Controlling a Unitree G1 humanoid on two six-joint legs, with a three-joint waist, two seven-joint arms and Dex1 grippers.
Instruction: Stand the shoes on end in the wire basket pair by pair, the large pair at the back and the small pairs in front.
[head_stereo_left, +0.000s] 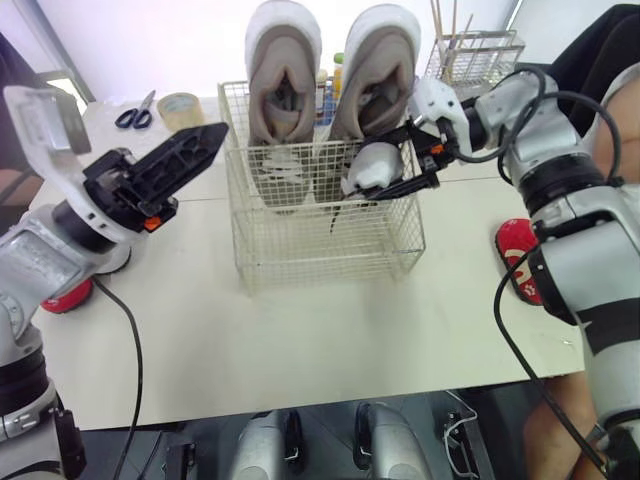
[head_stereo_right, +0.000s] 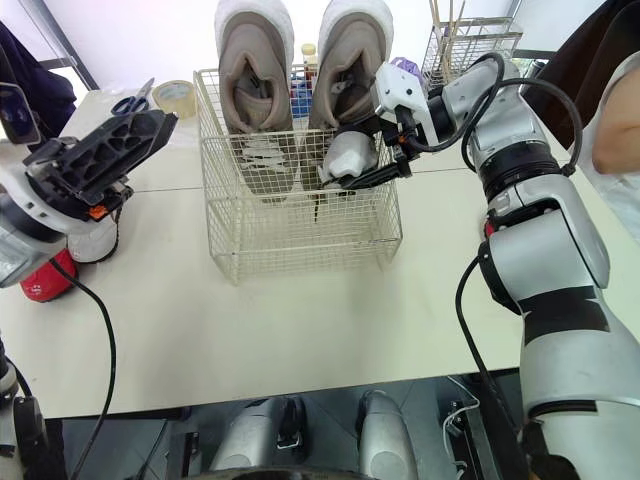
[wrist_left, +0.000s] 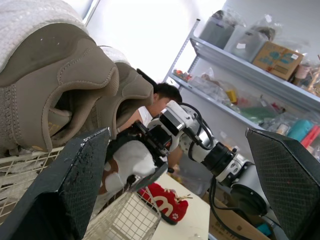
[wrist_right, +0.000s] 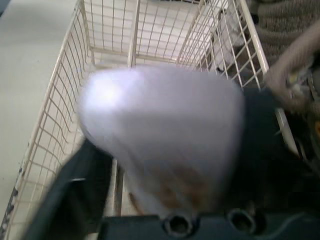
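Cream counter (head_stereo_left: 300, 330) with a pale wire basket (head_stereo_left: 330, 245) at its centre. Two large taupe suede shoes with white soles stand on end, side by side, against the basket's far wall, one on the left (head_stereo_left: 283, 70) and one on the right (head_stereo_left: 375, 65). Both stick up well above the rim.

Right hand (head_stereo_left: 378, 168) is opening around a small pale grey shoe (head_stereo_right: 343, 152). The shoe is at rim height over the basket's right side, just in front of the right large shoe. Can't tell if it touches the wire.

Left hand (head_stereo_left: 205, 140) has its fingers spread and grips nothing. It hovers left of the basket, apart from it and pointing toward it.

One small red shoe (head_stereo_left: 520, 255) lies near the counter's right edge, another (head_stereo_left: 68, 295) at the left edge. A second wire rack (head_stereo_left: 480, 55) sits far right. A tan tape roll (head_stereo_left: 180, 105) and dark-handled scissors (head_stereo_left: 135, 113) lie far left.
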